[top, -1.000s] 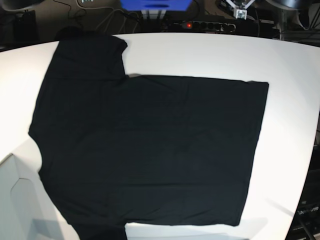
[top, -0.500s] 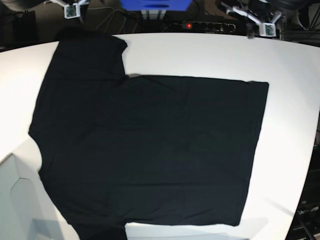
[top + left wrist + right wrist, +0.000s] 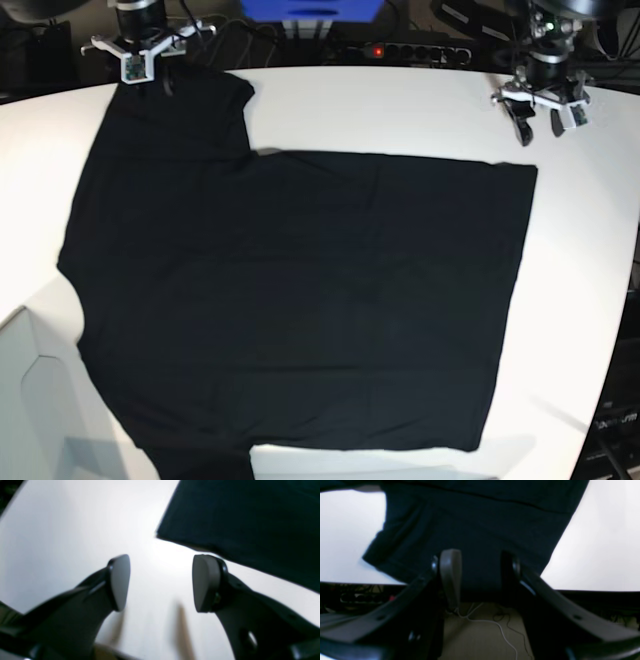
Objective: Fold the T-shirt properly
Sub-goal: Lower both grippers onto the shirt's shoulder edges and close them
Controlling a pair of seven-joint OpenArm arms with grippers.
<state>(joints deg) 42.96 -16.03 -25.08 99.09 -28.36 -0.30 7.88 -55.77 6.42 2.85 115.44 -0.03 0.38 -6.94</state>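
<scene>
T-shirt (image 3: 300, 300): black, spread flat on white table (image 3: 400, 110).
Left gripper (image 3: 540, 125): jaws apart, empty, above table near hem corner.
Right gripper (image 3: 145, 70): jaws apart (nothing held), over sleeve (image 3: 475, 530).

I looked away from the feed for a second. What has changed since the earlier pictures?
Both arms moved further into the base view: the right end effector now hangs open over the sleeve, the left end effector open over the bare table near the hem corner. Neither holds anything. The T-shirt lies flat, unmoved.
</scene>
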